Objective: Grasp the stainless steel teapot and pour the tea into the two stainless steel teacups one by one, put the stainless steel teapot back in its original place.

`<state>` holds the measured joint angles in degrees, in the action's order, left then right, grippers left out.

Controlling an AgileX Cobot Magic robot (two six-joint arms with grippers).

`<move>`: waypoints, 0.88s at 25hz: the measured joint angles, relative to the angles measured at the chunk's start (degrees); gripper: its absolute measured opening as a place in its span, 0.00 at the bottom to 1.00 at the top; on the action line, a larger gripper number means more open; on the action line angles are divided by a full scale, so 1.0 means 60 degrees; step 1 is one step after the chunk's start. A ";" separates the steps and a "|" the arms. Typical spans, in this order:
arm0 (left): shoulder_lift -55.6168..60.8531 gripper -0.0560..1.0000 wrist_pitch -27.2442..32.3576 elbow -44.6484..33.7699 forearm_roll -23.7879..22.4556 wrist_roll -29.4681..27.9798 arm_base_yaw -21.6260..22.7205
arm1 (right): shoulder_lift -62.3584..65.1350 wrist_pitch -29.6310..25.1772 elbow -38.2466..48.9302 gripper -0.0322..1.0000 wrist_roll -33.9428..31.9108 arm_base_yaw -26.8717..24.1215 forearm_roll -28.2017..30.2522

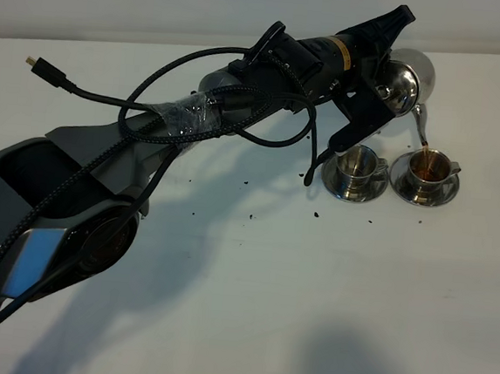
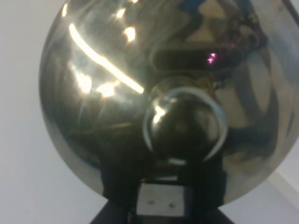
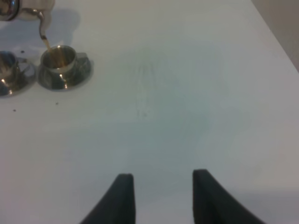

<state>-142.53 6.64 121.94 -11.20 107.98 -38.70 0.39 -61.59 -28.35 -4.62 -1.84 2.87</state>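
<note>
My left gripper (image 1: 384, 87) is shut on the stainless steel teapot (image 1: 410, 77) and holds it tilted above the cups. Its thin spout (image 1: 421, 128) points down at the right teacup (image 1: 429, 168), and a thin brown stream runs into the tea in that cup. The left teacup (image 1: 358, 165) stands on its saucer (image 1: 352, 192) beside it. In the left wrist view the teapot's domed lid (image 2: 103, 93) and its knob (image 2: 184, 123) fill the frame. My right gripper (image 3: 163, 196) is open and empty over bare table, far from the cup being filled (image 3: 58, 58). The cupless saucer is hidden.
A black cable with a small plug (image 1: 38, 65) lies at the back left. Dark crumbs (image 1: 249, 215) are scattered on the white table (image 1: 309, 315). My left arm (image 1: 240, 99) spans from the lower left to the cups.
</note>
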 joint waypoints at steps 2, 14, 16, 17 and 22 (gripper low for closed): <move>0.0000 0.27 0.0000 0.0000 0.0000 0.0113 0.0000 | 0.0000 0.0000 0.0000 0.32 0.0000 0.0000 0.0000; 0.0000 0.27 -0.0566 0.0000 0.0002 0.0210 0.0000 | 0.0000 0.0000 0.0000 0.32 0.0000 0.0000 0.0000; 0.0000 0.27 -0.0566 0.0000 0.0002 0.0213 0.0000 | 0.0000 0.0000 0.0000 0.32 0.0000 0.0000 0.0000; 0.0000 0.27 -0.0575 0.0000 0.0002 0.0256 0.0000 | 0.0000 0.0000 0.0000 0.32 0.0000 0.0000 0.0000; 0.0000 0.27 -0.0640 0.0000 0.0002 0.0492 0.0000 | 0.0000 0.0000 0.0000 0.32 0.0000 0.0000 0.0000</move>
<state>-142.53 2.81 121.94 -11.18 110.93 -38.70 0.39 -61.59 -28.35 -4.62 -1.84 2.87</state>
